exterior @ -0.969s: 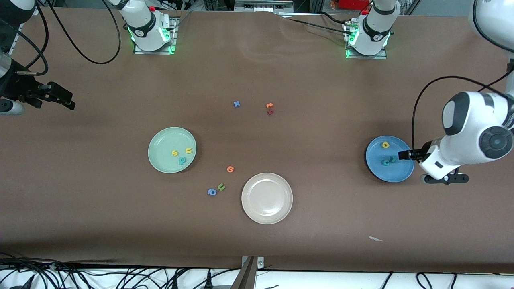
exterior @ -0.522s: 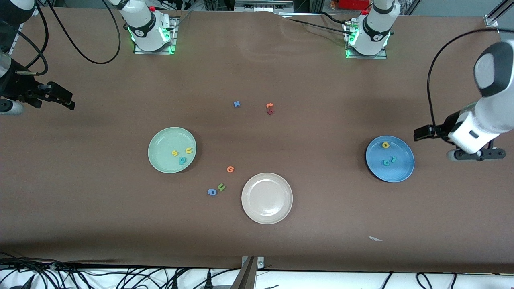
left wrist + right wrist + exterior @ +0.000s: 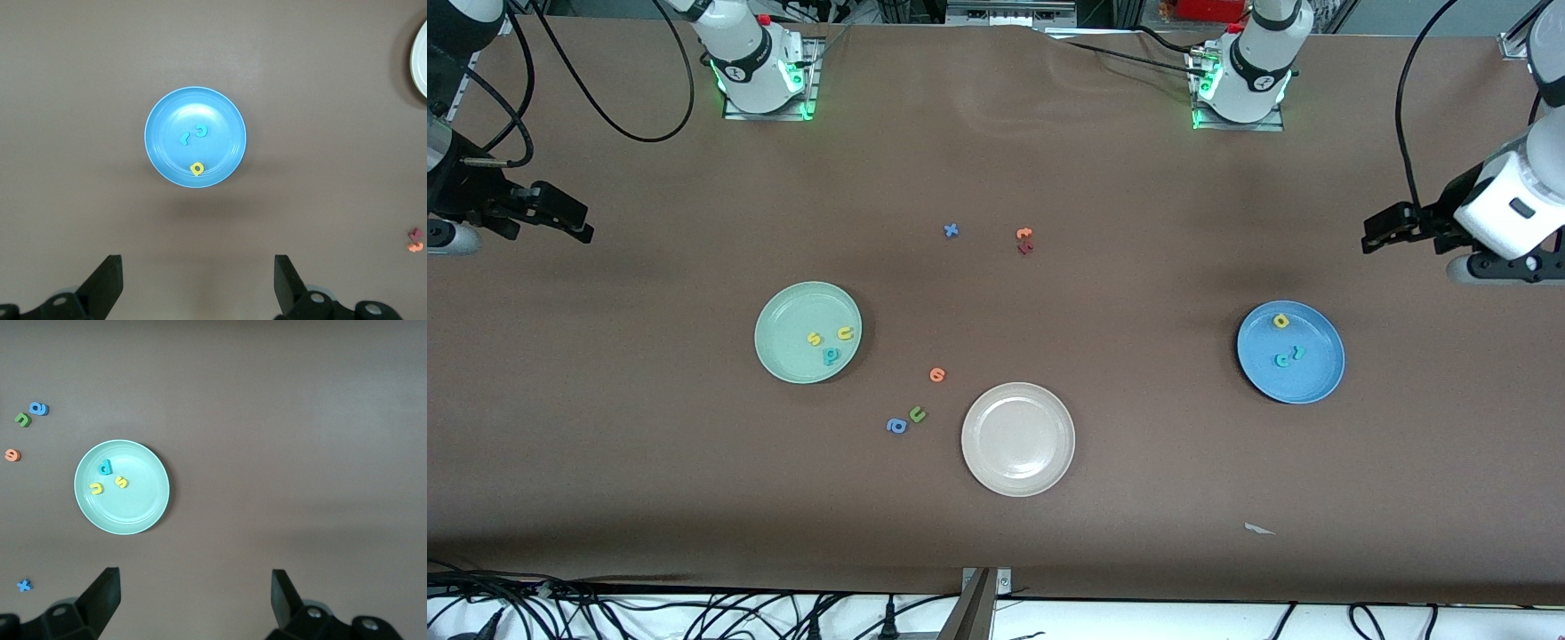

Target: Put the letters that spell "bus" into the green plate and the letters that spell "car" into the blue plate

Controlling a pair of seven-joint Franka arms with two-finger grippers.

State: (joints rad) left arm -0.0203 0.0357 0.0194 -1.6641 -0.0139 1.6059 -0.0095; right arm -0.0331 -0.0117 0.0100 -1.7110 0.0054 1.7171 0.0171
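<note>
The green plate [image 3: 787,324] holds a teal b [image 3: 831,356], a yellow u [image 3: 845,333] and a yellow s [image 3: 814,339]. In the blue plate [image 3: 1307,378] lie a teal c [image 3: 1282,360], a teal r [image 3: 1297,353] and a yellow a [image 3: 1281,321]. My left gripper [image 3: 1374,233] hangs open and empty over bare table beside the blue plate [image 3: 167,153], its fingers [image 3: 110,280] wide apart. My right gripper [image 3: 585,224] waits open and empty over bare table at the right arm's end, looking down at the green plate [image 3: 133,510].
A cream-white plate [image 3: 1017,471] sits nearer the front camera, mid-table. Loose letters lie around it: a blue a [image 3: 896,426], a green u [image 3: 917,414], an orange round letter [image 3: 936,374], a blue x [image 3: 951,230], and orange [image 3: 1024,234] and dark red [image 3: 1025,248] ones.
My left gripper has drawn back from over the blue plate and risen toward the left arm's end of the table. The right arm and all letters have stayed put.
</note>
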